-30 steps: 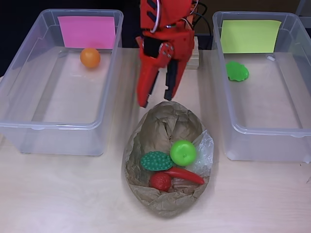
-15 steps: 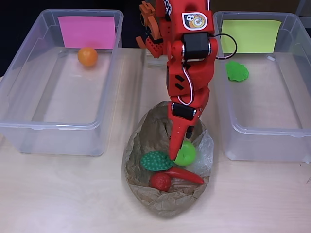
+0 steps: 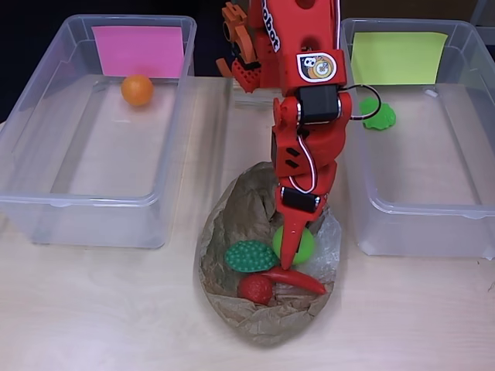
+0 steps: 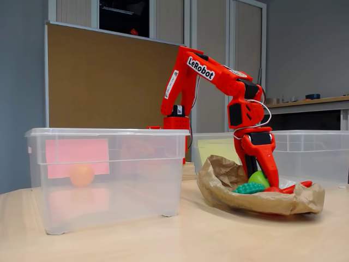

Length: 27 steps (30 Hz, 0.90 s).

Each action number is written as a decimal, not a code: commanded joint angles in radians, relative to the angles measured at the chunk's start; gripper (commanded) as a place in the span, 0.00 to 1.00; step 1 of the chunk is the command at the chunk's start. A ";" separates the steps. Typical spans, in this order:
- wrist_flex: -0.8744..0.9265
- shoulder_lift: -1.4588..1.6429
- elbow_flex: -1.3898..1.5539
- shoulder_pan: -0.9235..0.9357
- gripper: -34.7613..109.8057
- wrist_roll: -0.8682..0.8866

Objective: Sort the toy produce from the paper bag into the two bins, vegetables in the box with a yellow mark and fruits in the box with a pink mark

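In pink-marked bin (image 3: 46,166): orange (image 3: 137,90); yellow-marked bin (image 3: 433,209): green vegetable (image 3: 381,116).

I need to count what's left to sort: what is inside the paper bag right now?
Inside the paper bag: a green apple partly covered by the gripper, a bumpy green vegetable, a red chili, a red round piece. Anything beneath them is hidden.

A crumpled brown paper bag (image 3: 255,209) holds a bright green toy apple (image 3: 304,242), a dark green bumpy toy vegetable (image 3: 249,256), a red toy chilli pepper (image 3: 298,279) and a red round toy fruit (image 3: 255,289). The clear plastic bin with a pink mark (image 3: 139,49) holds an orange toy ball-shaped fruit (image 3: 137,90); the clear plastic bin with a yellow-green mark (image 3: 398,57) holds a green leafy toy vegetable (image 3: 380,116). The red plastic end effector (image 3: 289,255) hangs over a pale wood-grain tabletop (image 3: 100,309).
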 commanded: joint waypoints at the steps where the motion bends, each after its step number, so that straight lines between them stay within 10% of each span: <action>1: 0.014 0.023 -0.023 -0.008 0.47 0.000; 27: 0.347 0.704 0.009 0.245 0.38 0.158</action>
